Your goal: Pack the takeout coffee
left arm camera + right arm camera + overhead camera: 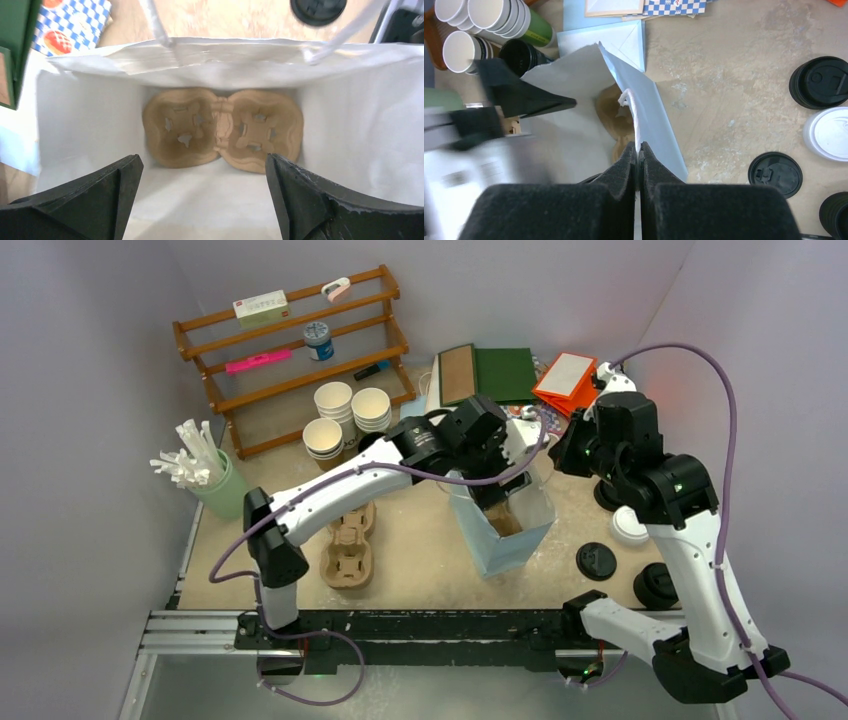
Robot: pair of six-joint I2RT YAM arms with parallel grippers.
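Left of the bag (505,545), the paper cups look light and crushable, so grip their walls; left gripper (202,165) spread empty, right gripper (638,148) pinching the handle (633,112).

the bag (500,545) is pale blue outside and white inside, its handle (634,117) white. the carrier (220,130) is brown. loose lids (596,561) are black and white. checked paper (75,25) is blue and white with red rounds. rack (340,355) brown, folder (505,373) green, pouch (565,380) orange, cables (735,410) purple.
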